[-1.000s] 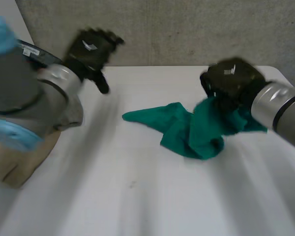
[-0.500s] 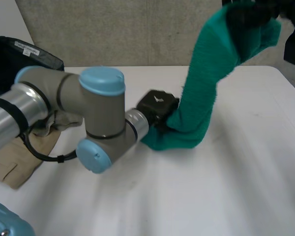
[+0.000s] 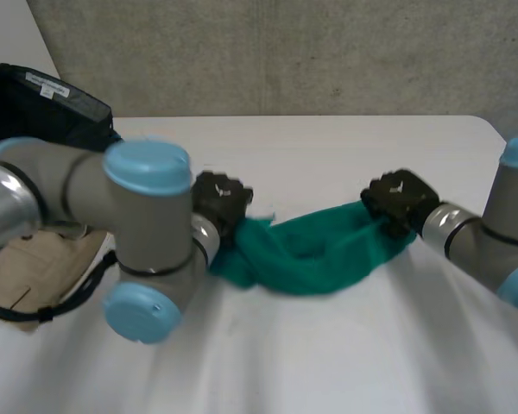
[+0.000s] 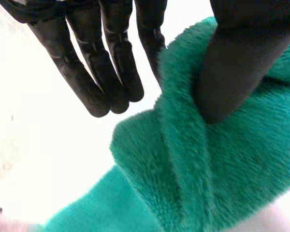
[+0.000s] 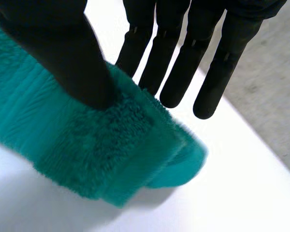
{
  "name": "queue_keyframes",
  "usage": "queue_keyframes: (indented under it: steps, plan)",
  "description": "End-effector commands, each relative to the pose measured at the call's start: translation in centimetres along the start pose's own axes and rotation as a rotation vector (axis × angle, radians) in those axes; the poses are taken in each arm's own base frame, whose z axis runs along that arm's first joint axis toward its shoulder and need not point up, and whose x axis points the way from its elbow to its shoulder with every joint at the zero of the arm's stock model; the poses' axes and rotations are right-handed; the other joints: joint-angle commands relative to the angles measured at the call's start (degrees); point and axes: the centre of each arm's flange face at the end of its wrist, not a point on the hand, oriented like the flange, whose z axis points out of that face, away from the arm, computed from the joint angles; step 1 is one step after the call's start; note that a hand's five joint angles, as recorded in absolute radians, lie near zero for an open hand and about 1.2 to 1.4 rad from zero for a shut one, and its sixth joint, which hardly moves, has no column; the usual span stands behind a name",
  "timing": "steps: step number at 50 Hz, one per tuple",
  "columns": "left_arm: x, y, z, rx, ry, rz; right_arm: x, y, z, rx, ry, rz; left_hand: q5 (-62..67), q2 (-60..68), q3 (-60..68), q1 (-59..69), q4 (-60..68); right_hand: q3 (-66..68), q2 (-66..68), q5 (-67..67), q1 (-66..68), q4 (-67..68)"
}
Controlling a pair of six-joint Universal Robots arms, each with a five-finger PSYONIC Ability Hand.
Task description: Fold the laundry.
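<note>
Lowered since before, the towel [image 3: 315, 254] is stretched between the left hand [image 3: 220, 198] and right hand [image 3: 401, 197], an end pinched under each thumb.

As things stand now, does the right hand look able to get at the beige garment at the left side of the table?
Probably not. The right hand is pinching one end of the green towel, and the left arm lies across the way to the beige garment at the far side.
</note>
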Motion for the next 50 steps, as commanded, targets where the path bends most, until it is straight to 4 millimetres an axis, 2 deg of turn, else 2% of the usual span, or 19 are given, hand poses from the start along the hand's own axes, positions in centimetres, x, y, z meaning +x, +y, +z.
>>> queue_keyframes:
  steps: [1, 5, 8, 11, 12, 16, 20, 23, 26, 31, 35, 37, 40, 41, 43, 44, 47, 50]
  plan:
    - [-0.4, -0.6, -1.3, -0.059, -0.057, -0.011, 0.5, 0.4, -0.6, -0.074, 0.06, -0.016, -17.82, -17.16, -17.25, -17.46, -17.23, -6.27, -5.95, -6.29, -5.61, -6.44]
    - [-2.2, -2.3, -2.8, -0.041, -0.035, -0.038, 1.2, -1.7, -2.1, -0.079, 0.114, 0.025, -31.27, -30.62, -30.71, -30.91, -30.68, -18.23, -17.91, -18.25, -17.57, -18.4]
    - [-4.2, -3.8, -4.0, -0.008, -0.012, -0.058, 1.2, -3.0, -3.2, -0.086, 0.11, 0.058, -32.96, -32.3, -32.4, -32.6, -32.37, -22.27, -21.95, -22.29, -21.61, -22.44]
    - [-6.4, -4.4, -4.2, 0.014, -0.021, -0.083, 0.9, -3.8, -4.2, -0.105, 0.092, 0.065, -32.8, -32.15, -32.24, -32.44, -32.22, -22.78, -22.46, -22.8, -22.12, -22.96]
    - [-7.9, -4.6, -4.0, 0.028, -0.03, -0.091, 0.7, -4.2, -4.8, -0.131, 0.074, 0.068, -32.64, -31.98, -32.07, -32.28, -32.05, -23.62, -23.3, -23.64, -22.96, -23.79]
    - [-10.8, -4.2, -2.8, 0.036, -0.028, -0.098, -0.2, -4.3, -6.0, -0.219, 0.026, 0.083, -32.8, -32.14, -32.24, -32.44, -32.21, -25.81, -25.49, -25.83, -25.15, -25.99]
    - [-11.9, -2.4, -0.9, -0.008, 0.018, -0.087, -1.3, -3.5, -6.8, -0.3, -0.021, 0.108, -33.14, -32.48, -32.58, -32.78, -32.55, -25.98, -25.66, -26.0, -25.32, -26.15]
    - [-11.6, -1.3, 0.2, -0.022, 0.069, -0.072, -1.7, -2.9, -6.4, -0.297, -0.023, 0.111, -33.81, -33.15, -33.24, -33.45, -33.22, -25.98, -25.66, -26.0, -25.32, -26.16]
    - [-10.3, 0.1, 1.5, -0.035, 0.168, -0.048, -2.1, -1.7, -5.3, -0.27, -0.006, 0.096, -32.13, -31.47, -31.57, -31.77, -31.54, -25.82, -25.5, -25.83, -25.15, -25.99]
    - [-7.7, 2.9, 1.9, -0.132, 0.327, -0.02, -2.5, 0.0, -3.9, -0.239, 0.019, 0.071, -30.11, -29.45, -29.55, -29.75, -29.52, -26.15, -25.83, -26.16, -25.49, -26.32]
    - [-6.7, 4.3, 2.5, -0.155, 0.348, 0.009, -2.9, 0.8, -3.7, -0.253, 0.01, 0.074, -32.13, -31.47, -31.56, -31.77, -31.54, -27.5, -27.18, -27.52, -26.84, -27.68]
    - [-6.3, 4.6, 3.1, -0.142, 0.333, 0.014, -3.0, 0.9, -3.5, -0.239, 0.017, 0.074, -30.46, -29.81, -29.9, -30.1, -29.87, -21.16, -20.84, -21.17, -20.49, -21.33]
    - [-5.8, 4.5, 3.5, -0.125, 0.318, 0.014, -2.9, 0.8, -3.1, -0.212, 0.036, 0.074, -20.57, -19.91, -20.0, -20.21, -19.98, -4.69, -4.37, -4.7, -4.02, -4.86]
    - [-5.5, 4.2, 3.7, -0.111, 0.309, 0.017, -2.9, 0.7, -2.8, -0.192, 0.043, 0.075, -9.03, -8.38, -8.47, -8.67, -8.44, 7.7, 8.02, 7.69, 8.37, 7.53]
    - [-5.1, 3.9, 3.8, -0.098, 0.305, 0.02, -2.9, 0.7, -2.5, -0.18, 0.046, 0.069, 6.81, 7.47, 7.38, 7.17, 7.4, 20.38, 20.7, 20.36, 21.04, 20.2]
    - [-4.7, 3.6, 3.9, -0.085, 0.297, 0.025, -2.9, 0.6, -2.1, -0.165, 0.057, 0.058, 23.2, 23.85, 23.76, 23.56, 23.78, 22.46, 22.78, 22.45, 23.13, 22.29]
    - [-4.6, 2.7, 4.2, -0.061, 0.27, 0.04, -2.5, 0.1, -1.5, -0.142, 0.077, 0.043, 23.36, 24.02, 23.93, 23.72, 23.95, 22.48, 22.81, 22.47, 23.15, 22.31]
    - [-6.3, 0.2, 4.8, 0.015, 0.174, 0.052, -0.5, -1.7, -0.7, -0.074, 0.147, 0.014, 23.36, 24.02, 23.93, 23.72, 23.95, 22.48, 22.81, 22.47, 23.15, 22.31]
